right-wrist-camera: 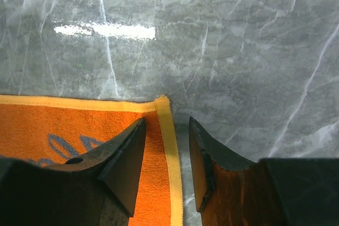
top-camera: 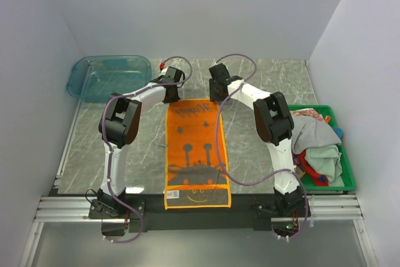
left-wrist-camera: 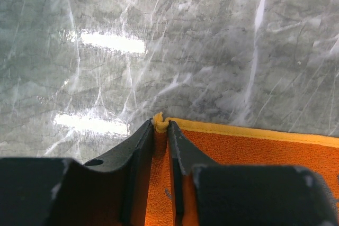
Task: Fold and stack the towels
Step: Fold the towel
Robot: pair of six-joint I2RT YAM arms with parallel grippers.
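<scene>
Hold left gripper (left-wrist-camera: 160, 124) clamped on the orange towel (left-wrist-camera: 254, 146) corner between its fingers; shut right gripper (right-wrist-camera: 167, 125), gaping astride the edge beneath, then lift both evenly.

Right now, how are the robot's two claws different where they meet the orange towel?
The left gripper is squeezed shut on the orange towel's far corner, bunching its edge; the right gripper stands open, pinching nothing. The left gripper's jaws nearly touch; the right gripper's jaws have a clear gap, one over cloth, the other over the bare table. Both sit at far corners of the same towel.
</scene>
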